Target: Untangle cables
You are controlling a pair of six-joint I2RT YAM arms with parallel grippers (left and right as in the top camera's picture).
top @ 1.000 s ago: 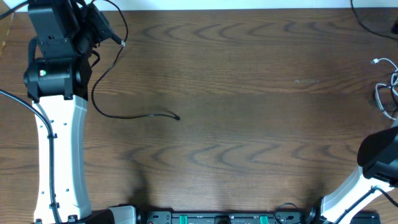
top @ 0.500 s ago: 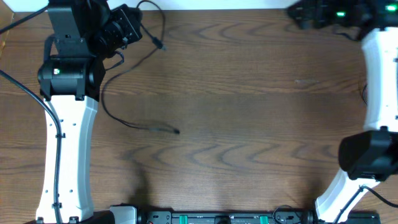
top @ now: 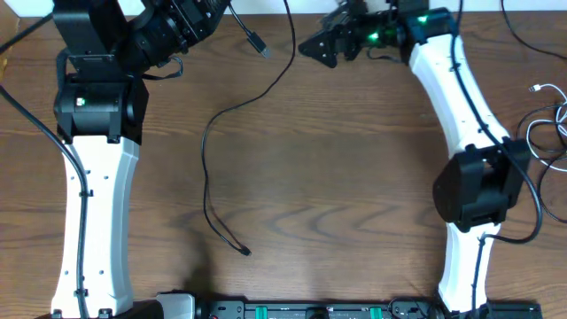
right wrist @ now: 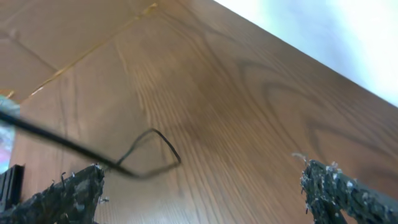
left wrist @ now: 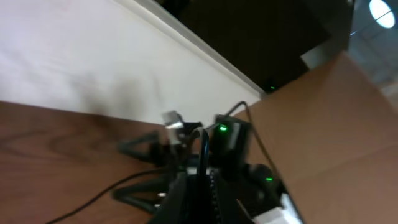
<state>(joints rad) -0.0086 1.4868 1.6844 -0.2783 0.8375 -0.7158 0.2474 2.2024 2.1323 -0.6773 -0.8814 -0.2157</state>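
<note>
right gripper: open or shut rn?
Open. The right wrist view shows the right gripper with its fingers spread wide and nothing gripped between them.

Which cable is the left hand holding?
A black cable, clamped in the left hand and trailing across the table. The white cable lies loose at the right edge.

At least two black cables, one white cable, two robot arms.

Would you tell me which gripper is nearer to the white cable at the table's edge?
Right. The right gripper sits mid-table at the far edge, well short of the white cable; the left gripper, holding a black cable, is farther off beyond it.
</note>
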